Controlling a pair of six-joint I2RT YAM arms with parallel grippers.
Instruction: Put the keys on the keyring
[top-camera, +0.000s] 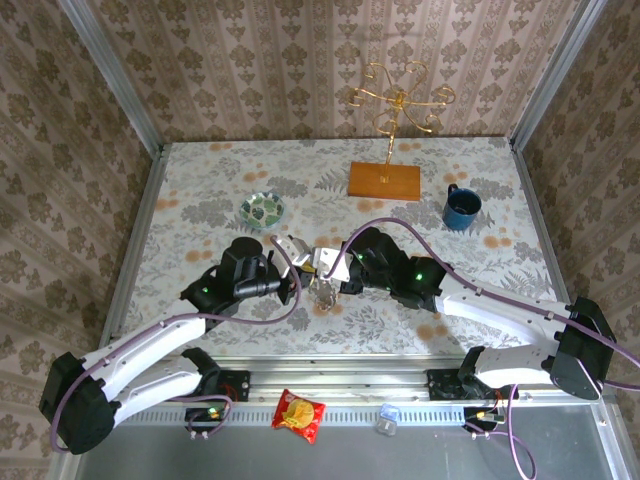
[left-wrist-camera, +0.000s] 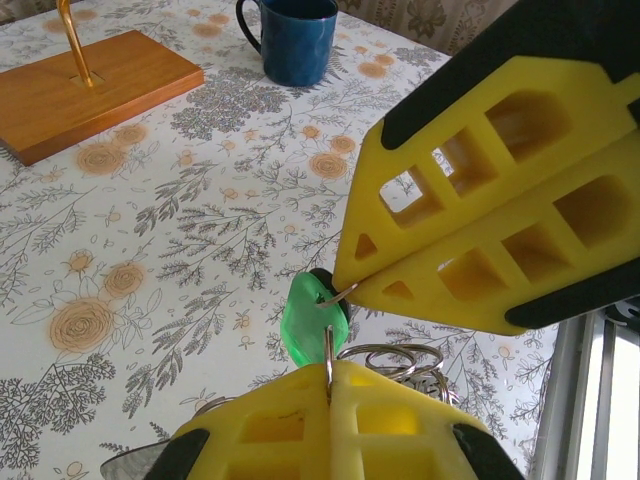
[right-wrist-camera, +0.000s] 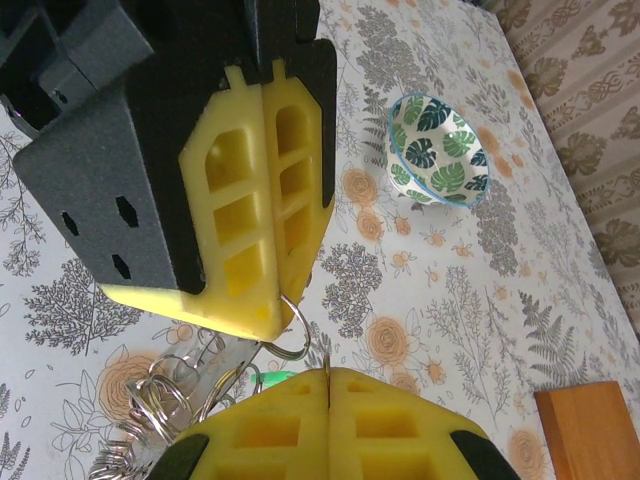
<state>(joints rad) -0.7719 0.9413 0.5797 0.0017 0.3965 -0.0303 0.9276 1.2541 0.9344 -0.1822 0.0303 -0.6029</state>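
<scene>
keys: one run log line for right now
left tool: shut on metal ring | right tool: shut on another ring | green-headed key: between tool tips | ring cluster: close by

The keys (left-wrist-camera: 392, 358) are shiny metal with a glossy green plastic head (left-wrist-camera: 313, 318); the worktop (left-wrist-camera: 150, 250) looks matt, printed.

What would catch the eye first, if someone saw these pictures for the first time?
The left gripper and right gripper, yellow-fingered, meet tip to tip over the middle of the table, each shut on a thin metal ring by a bright green key head. At the far side, a golden wire stand rises from a wooden base, a blue mug to its right.
</scene>
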